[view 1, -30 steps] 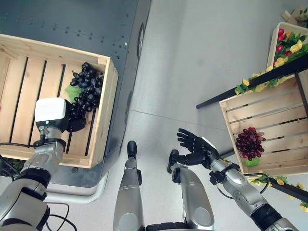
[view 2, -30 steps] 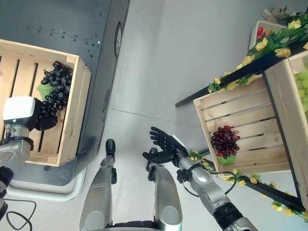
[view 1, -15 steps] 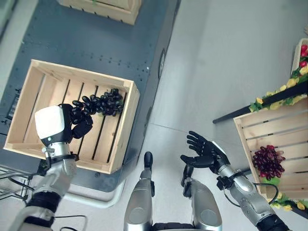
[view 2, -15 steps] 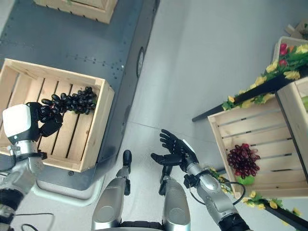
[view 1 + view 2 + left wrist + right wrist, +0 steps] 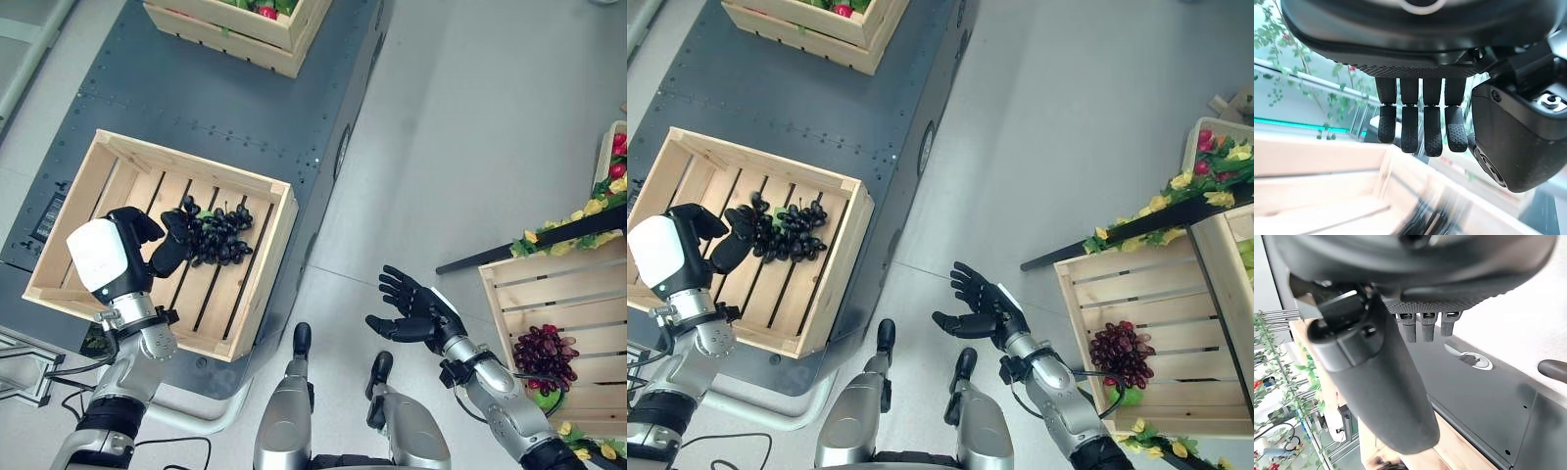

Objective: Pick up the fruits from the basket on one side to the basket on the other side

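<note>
The bunch of black grapes (image 5: 216, 235) lies in the left wooden crate (image 5: 263, 257), with the left hand (image 5: 147, 245) just beside it, fingers relaxed and gripping nothing. The right hand (image 5: 416, 313) hangs open, empty. Red grapes (image 5: 544, 352) remain in the right crate (image 5: 509, 304), so more seemingly remains.

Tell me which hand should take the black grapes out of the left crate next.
Left. The left hand is already over the wooden crate, its curled fingers beside the black grapes. The right hand hangs open over the floor, well away.
</note>
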Motion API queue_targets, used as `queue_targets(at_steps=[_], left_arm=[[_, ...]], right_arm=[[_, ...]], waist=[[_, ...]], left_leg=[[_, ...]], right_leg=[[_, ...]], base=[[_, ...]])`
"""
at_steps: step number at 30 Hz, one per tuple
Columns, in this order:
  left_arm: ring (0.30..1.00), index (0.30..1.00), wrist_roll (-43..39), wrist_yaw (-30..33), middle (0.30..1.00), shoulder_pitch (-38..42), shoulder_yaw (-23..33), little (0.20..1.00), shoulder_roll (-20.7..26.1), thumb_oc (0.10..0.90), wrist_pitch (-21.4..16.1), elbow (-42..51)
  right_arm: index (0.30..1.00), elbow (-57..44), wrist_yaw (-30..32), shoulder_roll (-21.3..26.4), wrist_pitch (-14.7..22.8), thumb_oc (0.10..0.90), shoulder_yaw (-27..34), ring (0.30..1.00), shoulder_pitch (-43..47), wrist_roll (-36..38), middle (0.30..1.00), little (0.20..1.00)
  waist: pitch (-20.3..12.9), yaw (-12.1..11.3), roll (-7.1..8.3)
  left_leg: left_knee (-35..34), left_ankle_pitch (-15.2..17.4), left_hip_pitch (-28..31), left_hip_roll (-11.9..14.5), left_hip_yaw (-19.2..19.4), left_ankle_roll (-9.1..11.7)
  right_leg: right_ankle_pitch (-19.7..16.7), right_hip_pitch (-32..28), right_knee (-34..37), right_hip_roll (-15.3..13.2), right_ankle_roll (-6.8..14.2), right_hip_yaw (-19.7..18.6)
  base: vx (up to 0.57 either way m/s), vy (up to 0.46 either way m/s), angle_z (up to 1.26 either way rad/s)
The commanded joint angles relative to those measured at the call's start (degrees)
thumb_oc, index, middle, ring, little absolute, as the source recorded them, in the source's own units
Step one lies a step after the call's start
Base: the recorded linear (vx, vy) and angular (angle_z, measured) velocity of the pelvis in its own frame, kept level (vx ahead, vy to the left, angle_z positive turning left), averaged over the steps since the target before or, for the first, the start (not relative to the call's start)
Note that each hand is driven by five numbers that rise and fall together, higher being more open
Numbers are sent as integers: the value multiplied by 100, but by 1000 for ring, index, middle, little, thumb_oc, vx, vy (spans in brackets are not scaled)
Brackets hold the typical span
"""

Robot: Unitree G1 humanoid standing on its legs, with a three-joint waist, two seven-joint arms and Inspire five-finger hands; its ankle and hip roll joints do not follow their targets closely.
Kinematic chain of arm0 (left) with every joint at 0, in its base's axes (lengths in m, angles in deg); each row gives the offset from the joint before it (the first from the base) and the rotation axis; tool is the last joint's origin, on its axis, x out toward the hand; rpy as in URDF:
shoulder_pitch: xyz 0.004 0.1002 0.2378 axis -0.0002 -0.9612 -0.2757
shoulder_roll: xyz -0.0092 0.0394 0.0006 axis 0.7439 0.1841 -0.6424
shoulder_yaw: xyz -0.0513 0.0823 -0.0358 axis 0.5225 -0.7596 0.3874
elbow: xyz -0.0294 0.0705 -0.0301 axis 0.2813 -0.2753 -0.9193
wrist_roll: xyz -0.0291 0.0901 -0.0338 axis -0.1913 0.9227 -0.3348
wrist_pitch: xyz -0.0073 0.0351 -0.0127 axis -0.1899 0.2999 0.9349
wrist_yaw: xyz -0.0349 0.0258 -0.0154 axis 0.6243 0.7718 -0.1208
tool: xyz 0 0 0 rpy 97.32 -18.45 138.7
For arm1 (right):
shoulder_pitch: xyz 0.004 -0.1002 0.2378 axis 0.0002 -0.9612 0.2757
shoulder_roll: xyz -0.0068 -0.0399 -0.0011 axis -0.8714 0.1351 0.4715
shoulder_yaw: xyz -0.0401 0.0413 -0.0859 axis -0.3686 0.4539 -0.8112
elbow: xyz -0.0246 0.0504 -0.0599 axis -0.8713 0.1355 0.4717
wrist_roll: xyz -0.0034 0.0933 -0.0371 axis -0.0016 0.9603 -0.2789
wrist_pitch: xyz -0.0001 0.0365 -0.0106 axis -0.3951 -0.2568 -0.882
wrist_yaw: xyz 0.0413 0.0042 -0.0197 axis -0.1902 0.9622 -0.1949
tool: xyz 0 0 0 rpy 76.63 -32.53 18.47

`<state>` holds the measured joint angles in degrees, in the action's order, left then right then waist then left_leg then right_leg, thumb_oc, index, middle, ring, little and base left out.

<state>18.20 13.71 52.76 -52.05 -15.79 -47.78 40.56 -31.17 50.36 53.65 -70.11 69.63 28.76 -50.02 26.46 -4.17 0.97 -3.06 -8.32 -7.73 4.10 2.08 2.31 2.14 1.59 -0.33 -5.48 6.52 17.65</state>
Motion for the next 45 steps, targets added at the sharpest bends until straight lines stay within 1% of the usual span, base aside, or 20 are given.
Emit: queue_targets(at_steps=[1, 4, 7, 10, 14, 15, 16, 17, 22, 23, 24, 26, 27, 28, 30, 33, 34, 38, 41, 45], left_arm=[[300, 300, -67, 577, 300, -12, 416, 300, 336, 400, -480, 102], [300, 300, 0, 652, 300, -33, 449, 300, 298, 400, -625, 165], [300, 300, 132, 666, 300, -60, 474, 300, 305, 400, -788, 283], [300, 300, 249, 568, 300, -163, 508, 300, 281, 400, -769, 505], [300, 300, 393, 184, 300, -295, 517, 300, 268, 400, -699, 648], [366, 366, 407, 75, 366, -336, 500, 366, 271, 444, -620, 666], [766, 766, 344, -214, 766, -423, 513, 766, 302, 711, -505, 670], [900, 900, 325, -250, 900, -438, 519, 900, 308, 800, -484, 668], [900, 900, 254, -691, 900, -768, 653, 900, 370, 800, -306, 574], [900, 900, 317, -914, 900, -813, 661, 900, 414, 800, -143, 581], [900, 900, 329, -984, 900, -821, 661, 900, 423, 800, -110, 586], [900, 900, 239, -1220, 900, -851, 613, 900, 533, 800, 114, 615], [900, 900, 221, -1378, 900, -858, 591, 900, 580, 800, 294, 612], [900, 900, 104, -1598, 900, -877, 495, 900, 751, 800, 405, 545], [900, 900, 197, -1742, 900, -869, 443, 900, 838, 800, 497, 524], [900, 900, 268, -2089, 900, -848, 247, 900, 1151, 800, 682, 515], [900, 900, 372, -2266, 900, -773, 112, 900, 1340, 800, 843, 483], [900, 900, 430, -2359, 900, -538, -181, 900, 1561, 800, 1029, 300], [900, 900, 516, -2501, 900, -275, -408, 900, 1688, 800, 1132, 41], [900, 900, 582, -2380, 900, 224, -782, 900, 1693, 800, 1194, -491]], right_arm=[[900, -490, -218, -154, 689, 800, -138, 900, -303, -130, 900, 900], [900, -533, -169, -166, 784, 800, -162, 900, -246, -368, 900, 900], [900, -686, -159, -135, 889, 800, -147, 900, -187, -402, 900, 900], [900, -828, -89, -111, 978, 800, -72, 900, -108, -623, 900, 900], [900, -953, -62, -147, 880, 800, 55, 900, 6, -538, 900, 900], [900, -983, -66, -160, 829, 800, 92, 900, 13, -550, 900, 900], [900, -1046, -90, -161, 701, 800, 153, 900, 6, -560, 900, 900], [900, -1053, -98, -161, 680, 800, 160, 900, 1, -563, 900, 900], [900, -1051, -249, -126, 339, 800, 286, 900, -188, -597, 900, 900], [900, -1011, -299, -94, 275, 800, 297, 900, -224, -552, 900, 900], [900, -999, -317, -87, 240, 800, 298, 900, -231, -512, 900, 900], [900, -925, -404, -52, 184, 800, 299, 900, -270, -286, 900, 900], [900, -909, -443, -31, 171, 800, 304, 900, -275, -252, 900, 900], [900, -892, -534, 49, 203, 800, 287, 900, -276, -252, 900, 900], [900, -898, -516, 101, 212, 800, 270, 900, -265, -216, 900, 900], [900, -909, -509, 229, 225, 800, 284, 900, -231, -112, 900, 900], [900, -857, -461, 328, 276, 800, 271, 900, -155, -72, 900, 900], [900, -759, -397, 456, 384, 800, 203, 900, -36, 57, 900, 900], [900, -783, -402, 556, 425, 800, 196, 900, 52, 136, 900, 900], [900, -786, -299, 606, 459, 800, 70, 900, 233, 209, 900, 900]], waist=[[-788, 66, 240], [-838, 42, 275], [-908, 15, 309], [-1027, -22, 313], [-1207, -65, 274], [-1251, -67, 258], [-1315, -62, 226], [-1325, -61, 221], [-1386, -19, 130], [-1365, -8, 113], [-1360, -5, 110], [-1299, 8, 93], [-1272, 16, 82], [-1178, 38, 55], [-1119, 44, 38], [-987, 66, -14], [-886, 78, -48], [-708, 103, -88], [-552, 157, -75], [-342, 212, 16]], left_leg=[[88, 371, -94, -256, 160, 44], [59, 383, -28, -252, 138, 39], [8, 402, 73, -262, 104, 42], [-9, 436, 162, -289, 69, 37], [-43, 472, 283, -312, 29, 34], [-39, 486, 308, -314, 26, 29], [-41, 506, 351, -319, 31, 21], [-44, 508, 359, -319, 32, 19], [-55, 538, 429, -338, 52, -6], [-53, 539, 420, -339, 61, -12], [-52, 539, 416, -339, 63, -13], [-49, 531, 395, -338, 54, -19], [-51, 529, 383, -336, 58, -21], [-34, 518, 329, -342, 59, -30], [-3, 524, 297, -340, 73, -33], [69, 532, 207, -350, 71, -51], [164, 544, 106, -356, 86, -65], [313, 568, -58, -364, 114, -85], [512, 624, -211, -372, 170, -100], [777, 671, -435, -386, 245, -122]], right_leg=[[60, 223, -369, 11, -219, 100], [33, 157, -320, 14, -205, 82], [-2, 65, -244, 15, -185, 66], [-55, -30, -147, -4, -163, 53], [-96, -146, -48, -33, -143, 32], [-97, -167, -42, -41, -140, 25], [-88, -189, -46, -51, -133, 12], [-85, -192, -47, -52, -132, 10], [-63, -199, -65, -66, -113, -31], [-64, -176, -71, -69, -106, -40], [-63, -169, -74, -69, -105, -43], [-69, -123, -99, -70, -94, -62], [-67, -102, -106, -67, -88, -67], [-67, -35, -137, -63, -82, -85], [-70, 2, -156, -71, -74, -82], [-75, 90, -196, -83, -68, -93], [-80, 175, -241, -96, -63, -100], [-77, 330, -342, -123, -59, -118], [-67, 483, -455, -140, -60, -150], [-40, 669, -638, -131, -76, -202]], base=[[26, -26, 4], [11, -9, 0], [37, -28, 0], [52, -15, 0], [80, 5, 0], [91, 40, 0], [87, 41, 0], [95, 55, -1], [44, 44, -3], [0, 0, 0], [0, 0, 0], [-19, 6, 0], [-83, 35, -1], [-86, 40, -4], [-58, 30, -8], [-57, 39, -5], [-71, 48, -1], [-67, 51, 1], [-51, 48, 1], [-27, 19, 1]])
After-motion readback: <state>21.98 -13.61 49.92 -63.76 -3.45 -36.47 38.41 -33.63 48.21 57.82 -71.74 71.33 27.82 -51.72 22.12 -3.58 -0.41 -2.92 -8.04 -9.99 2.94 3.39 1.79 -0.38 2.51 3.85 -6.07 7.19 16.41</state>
